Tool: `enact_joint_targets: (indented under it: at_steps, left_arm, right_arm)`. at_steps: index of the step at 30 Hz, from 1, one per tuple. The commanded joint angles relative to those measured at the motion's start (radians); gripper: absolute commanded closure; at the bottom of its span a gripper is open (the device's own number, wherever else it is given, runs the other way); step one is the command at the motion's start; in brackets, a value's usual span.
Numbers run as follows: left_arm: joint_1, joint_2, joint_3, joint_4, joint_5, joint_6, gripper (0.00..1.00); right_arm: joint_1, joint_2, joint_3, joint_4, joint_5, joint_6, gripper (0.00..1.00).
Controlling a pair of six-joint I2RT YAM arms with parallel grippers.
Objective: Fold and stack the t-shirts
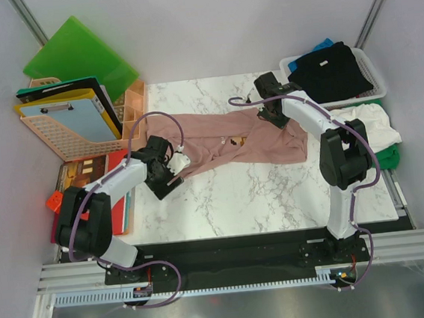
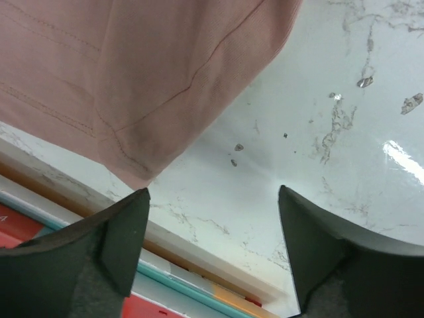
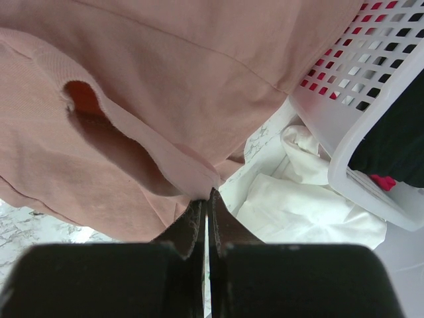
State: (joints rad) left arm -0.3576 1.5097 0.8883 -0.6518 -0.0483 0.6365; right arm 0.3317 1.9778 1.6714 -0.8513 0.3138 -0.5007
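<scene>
Dusty pink soft cloth t-shirt [image 1: 218,145] lies stretched across the middle of the white marble-pattern tabletop [image 1: 261,195], the right gripper [image 3: 207,199] up right of centre clenched on its edge, and the left gripper [image 2: 213,195] left of centre released, jaws wide, just beside the hem.

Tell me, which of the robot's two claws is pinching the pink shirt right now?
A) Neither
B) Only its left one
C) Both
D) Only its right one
D: the right gripper is closed with a fold of the pink t-shirt caught at its tips, while the left gripper stands wide open over the bare marble tabletop, with the shirt's corner just beyond it.
</scene>
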Motion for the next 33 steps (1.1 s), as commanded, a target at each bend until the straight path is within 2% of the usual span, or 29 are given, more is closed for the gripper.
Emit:
enact_joint_targets:
  at_steps: [1,2,5,8,13,20,21,22,23,24,25,33]
  left_arm:
    - [-0.004,0.049,0.026,0.029,-0.014,-0.014,0.19]
    - [-0.004,0.064,0.035,0.034,-0.027,-0.018,0.23]
    - [-0.004,0.124,0.066,0.047,-0.077,-0.038,0.22]
    - [-0.006,0.175,0.103,0.052,-0.105,-0.072,0.29]
    - [-0.018,0.190,0.150,0.081,-0.159,-0.138,0.28]
    - [-0.021,0.214,0.169,0.080,-0.160,-0.159,0.30]
    - [-0.023,0.225,0.164,0.078,-0.163,-0.161,0.35]
    - [-0.026,0.239,0.161,0.077,-0.163,-0.162,0.46]
    - [-0.029,0.253,0.155,0.077,-0.163,-0.166,0.72]
    - [-0.030,0.257,0.149,0.075,-0.163,-0.167,0.94]
    - [-0.035,0.260,0.147,0.072,-0.165,-0.178,0.98]
    - [-0.037,0.190,0.146,0.076,-0.140,-0.204,0.98]
  right_arm:
    - [0.000,-0.033,-0.007,-0.018,-0.005,0.014,1.00]
    - [0.001,-0.036,-0.010,-0.019,-0.004,0.011,1.00]
    - [0.000,-0.043,-0.018,-0.020,-0.004,0.008,1.00]
    - [0.000,-0.051,-0.030,-0.022,-0.007,0.008,1.00]
    - [0.000,-0.051,-0.038,-0.020,-0.010,0.008,1.00]
    - [0.000,-0.053,-0.026,-0.017,-0.019,0.010,1.00]
    - [0.000,-0.053,-0.025,-0.017,-0.021,0.010,1.00]
    - [0.000,-0.054,-0.025,-0.015,-0.016,0.010,1.00]
    - [0.000,-0.054,-0.029,-0.015,-0.013,0.010,1.00]
    - [0.000,-0.056,-0.032,-0.014,-0.012,0.008,1.00]
    - [0.000,-0.059,-0.038,-0.014,-0.010,0.005,1.00]
    - [0.000,-0.111,-0.099,0.017,-0.018,0.028,1.00]
